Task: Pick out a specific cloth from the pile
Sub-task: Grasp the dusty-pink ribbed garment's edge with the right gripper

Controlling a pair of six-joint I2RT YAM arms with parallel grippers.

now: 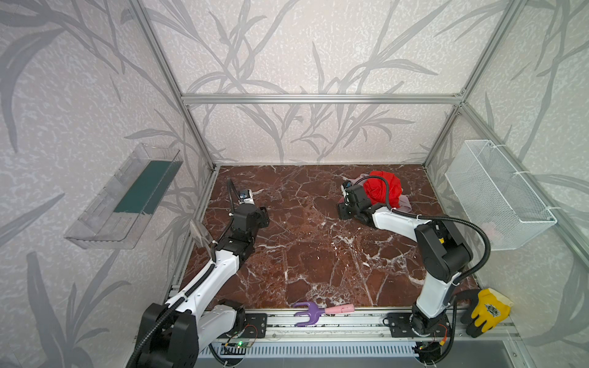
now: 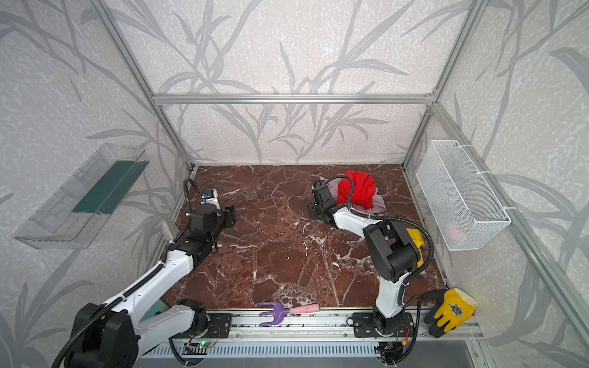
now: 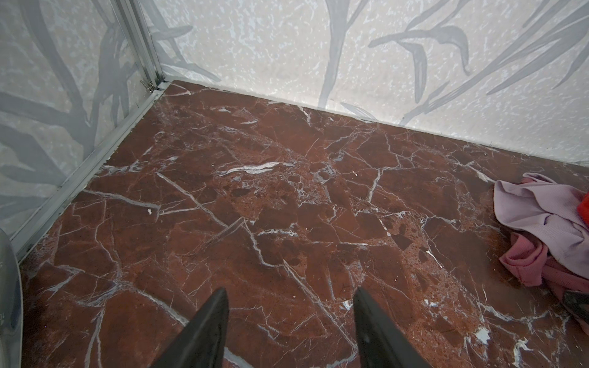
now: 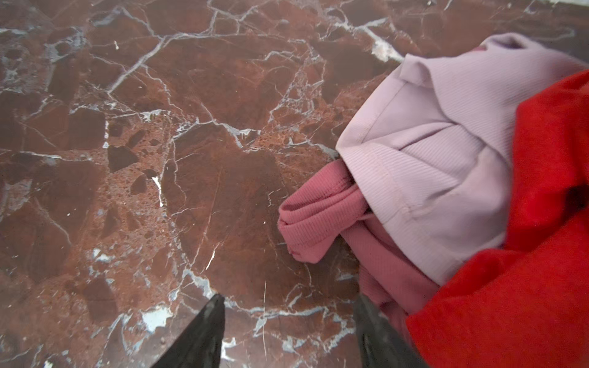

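Red cloth (image 4: 526, 286) and lilac cloth (image 4: 439, 153) cover rose cloth (image 4: 318, 216) (one fold out) at bench (image 1: 302, 255) 1 o'clock; left end effector (image 3: 290, 294), right end effector (image 4: 288, 301) gape empty

Red-brown veined marble tabletop (image 1: 302, 255) bare left of heap of soft cloths (image 1: 384, 191) in both top views: wide passage. Bright red crumpled cloth (image 4: 526, 223) and pale lilac ribbed cloth (image 4: 446, 143) cover dusty rose ribbed cloth (image 4: 318, 213); only its fold pokes out on bare side. White wire-mesh basket (image 1: 497, 197) hangs on wall right of heap.
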